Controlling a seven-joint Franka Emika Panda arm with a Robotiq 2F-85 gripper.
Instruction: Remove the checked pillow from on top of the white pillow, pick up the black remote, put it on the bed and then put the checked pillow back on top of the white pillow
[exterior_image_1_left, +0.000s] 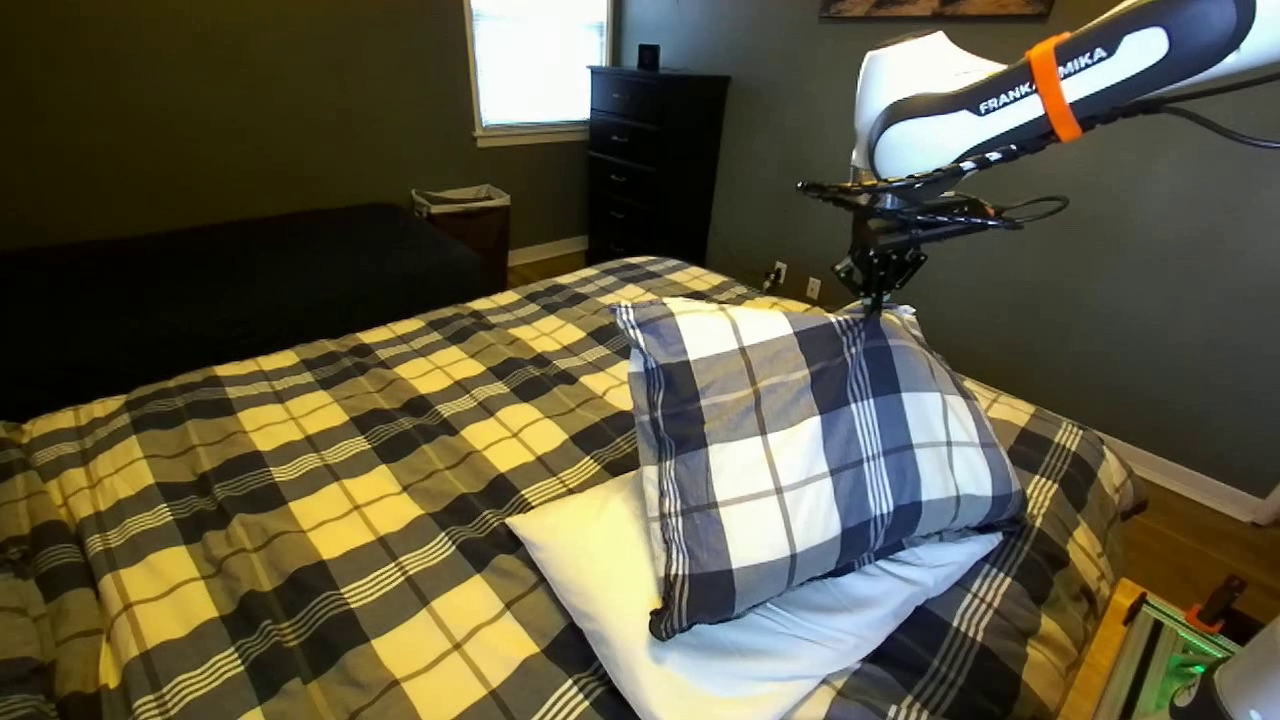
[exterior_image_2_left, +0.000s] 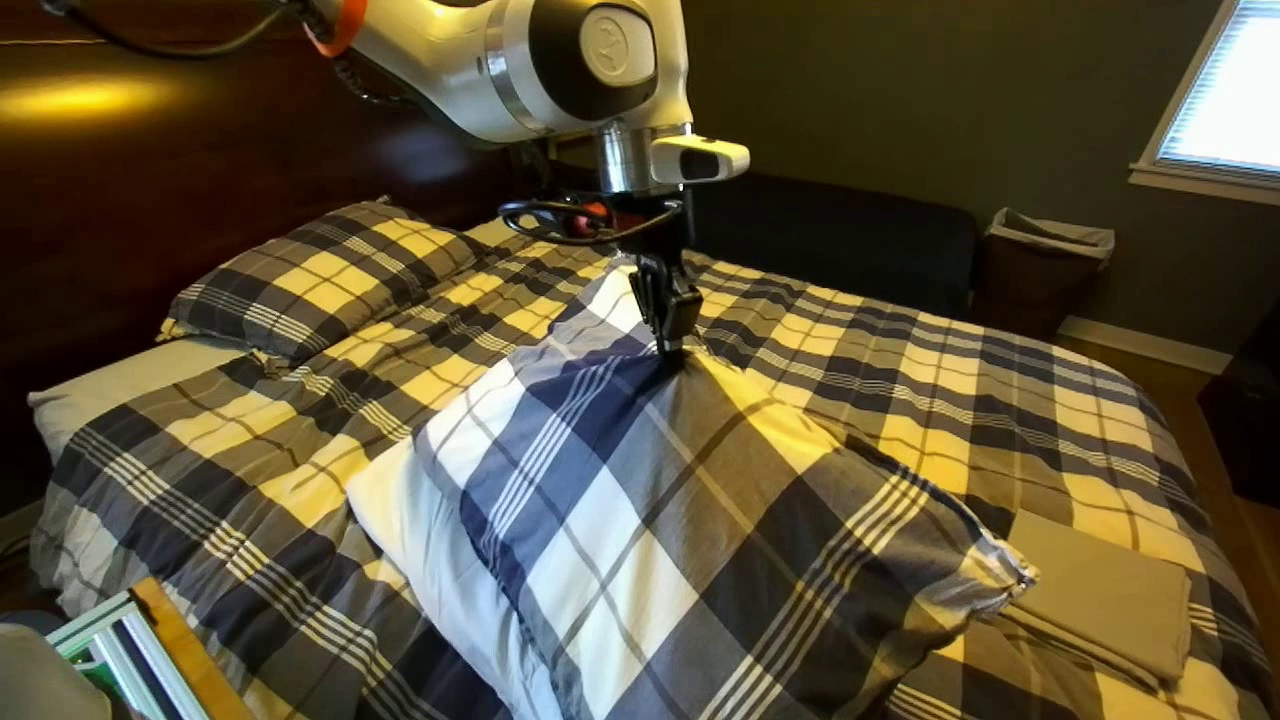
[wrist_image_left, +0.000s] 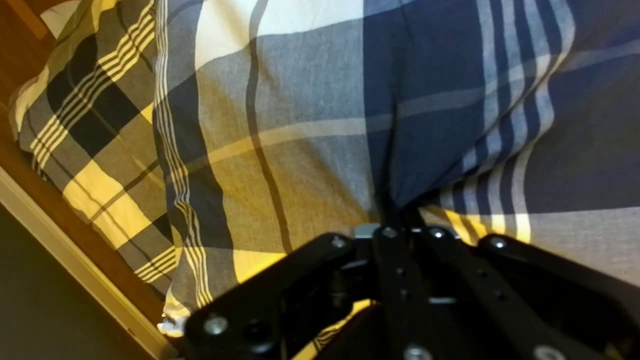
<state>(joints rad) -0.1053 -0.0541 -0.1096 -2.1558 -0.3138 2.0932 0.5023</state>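
The checked pillow (exterior_image_1_left: 800, 450) is held tilted over the white pillow (exterior_image_1_left: 590, 540), near the edge of the bed (exterior_image_1_left: 360, 490) beside the aluminium-framed stand (exterior_image_2_left: 150, 655); a fold of the checked pillow's cloth is pinched between the fingertips of the Robotiq gripper (exterior_image_2_left: 668, 345). Whether removal or replacement is in hand cannot be judged, as the black remote is seen in no view. Because only loose cloth is gripped, the pillow could slip free; if its lower edge drags, the white pillow could be pulled askew. Past the bed's far edge, toward the foot-end corner, a lined laundry hamper (exterior_image_1_left: 490, 240) is seen, its contents hidden; the chest of drawers (exterior_image_1_left: 655, 165) beyond appears closed.
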